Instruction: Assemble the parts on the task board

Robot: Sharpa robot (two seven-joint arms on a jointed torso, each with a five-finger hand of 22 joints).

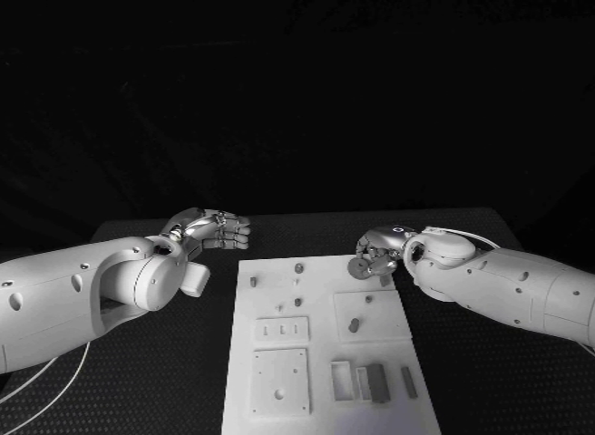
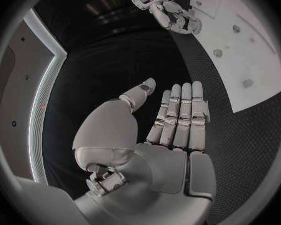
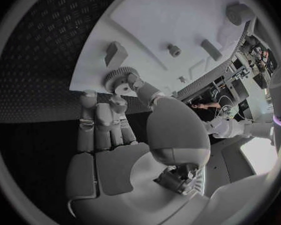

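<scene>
The white task board [image 1: 326,362] lies in the middle of the black table. My right hand [image 1: 383,247] hovers over the board's far right corner and pinches a small round toothed gear [image 1: 360,267] between thumb and fingers. The right wrist view shows the same gear [image 3: 119,80] at the fingertips, just above the board [image 3: 172,15]. My left hand [image 1: 217,228] stays off the board's far left corner above the table. Its fingers [image 2: 181,110] are stretched out straight with nothing in them.
Small pegs [image 1: 297,286] stand in the board's far half, and an oval part [image 1: 354,323] lies mid-board. One square plate [image 1: 280,381] and several upright bars [image 1: 376,381] fill the near end. Black table [image 1: 507,399] borders the board on both sides.
</scene>
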